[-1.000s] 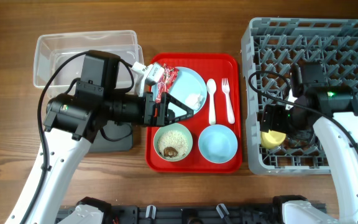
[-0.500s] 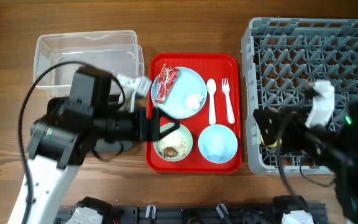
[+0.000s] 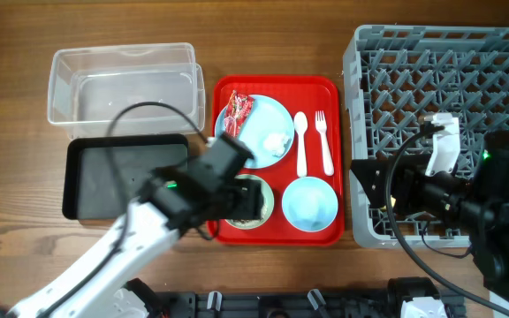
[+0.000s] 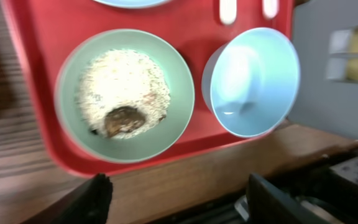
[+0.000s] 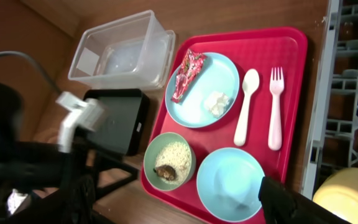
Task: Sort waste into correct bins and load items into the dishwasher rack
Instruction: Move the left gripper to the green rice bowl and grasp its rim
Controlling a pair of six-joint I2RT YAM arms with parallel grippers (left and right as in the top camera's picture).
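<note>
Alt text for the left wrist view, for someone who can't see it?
A mint-green bowl of white rice with a brown scrap sits beside an empty light-blue bowl on the red tray. The left gripper shows open at the bottom edge.

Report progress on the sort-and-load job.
Done: only the yellow cup sits in the dishwasher rack. In hand: nothing; left claw hovers open over the mint-green bowl of rice. Left: wrapper, tissue, plate, blue bowl, spoon, fork on the red tray; clear tub and black tray hold nothing.
</note>
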